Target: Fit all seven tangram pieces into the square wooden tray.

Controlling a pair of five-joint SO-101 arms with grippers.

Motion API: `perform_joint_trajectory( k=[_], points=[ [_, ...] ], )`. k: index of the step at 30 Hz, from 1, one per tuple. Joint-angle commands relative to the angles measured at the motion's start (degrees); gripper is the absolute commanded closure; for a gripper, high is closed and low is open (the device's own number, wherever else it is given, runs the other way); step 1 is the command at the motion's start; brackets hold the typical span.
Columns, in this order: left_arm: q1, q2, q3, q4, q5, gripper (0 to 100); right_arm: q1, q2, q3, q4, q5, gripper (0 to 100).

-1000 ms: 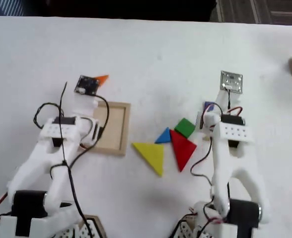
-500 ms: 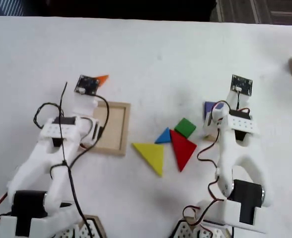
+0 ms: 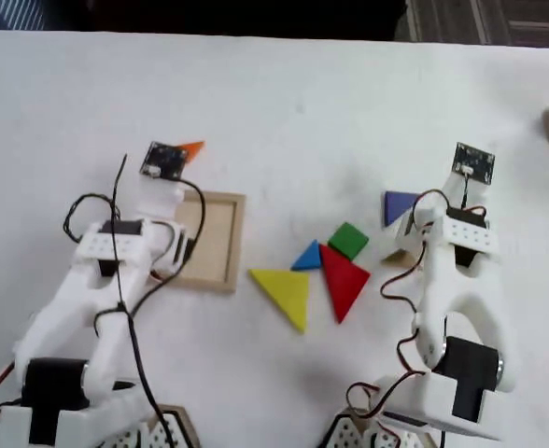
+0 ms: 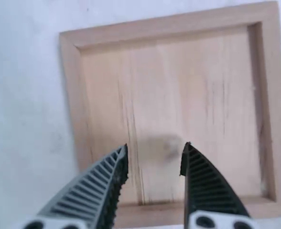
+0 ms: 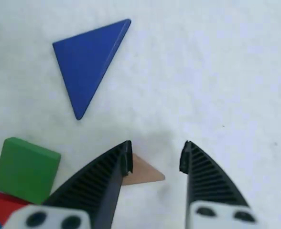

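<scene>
From up high, the square wooden tray (image 3: 220, 233) sits left on the counter (image 3: 302, 103), partly under the left arm (image 3: 116, 247), with the yellow triangle (image 3: 284, 291), red triangle (image 3: 343, 278), small blue triangle (image 3: 306, 258) and green square (image 3: 348, 240) bunched just right of it and a darker blue triangle (image 3: 401, 205) farther right. Left wrist cam: the left tool (image 4: 153, 157) hangs released, fingers apart, right over the tray's floor. Right wrist cam: the right tool (image 5: 155, 157) is released too, a tan triangle (image 5: 143, 172) peeking out between its fingers.

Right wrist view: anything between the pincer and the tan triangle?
Nothing visible. The right pincer is open above the tan triangle, one finger hiding part of it. The blue triangle and green square lie aside.
</scene>
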Motion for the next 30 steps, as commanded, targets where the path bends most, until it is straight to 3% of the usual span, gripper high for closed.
perform_joint_trajectory(
  k=[1,9,16,21,30],
  points=[
    [1.0,-0.2,-0.3,-0.9,-0.4,81,0.6,-0.4,-2.5,-1.0,-0.6,89.2],
    [0.9,-0.2,-0.3,-0.9,-0.4,81,-1.9,-0.4,-6.1,-4.7,-4.2,88.9],
    [0.8,-0.2,-0.3,-0.9,-0.4,81,-10.9,-0.4,-13.0,-4.5,-5.5,89.2],
    [-0.9,-0.4,-0.4,-0.9,-0.4,81,-16.7,0.7,-9.1,-5.0,-5.1,89.3],
    [-1.6,-0.6,-0.4,-0.9,-0.4,82,-16.2,-1.0,-7.1,-1.3,-3.6,97.5]
  ],
)
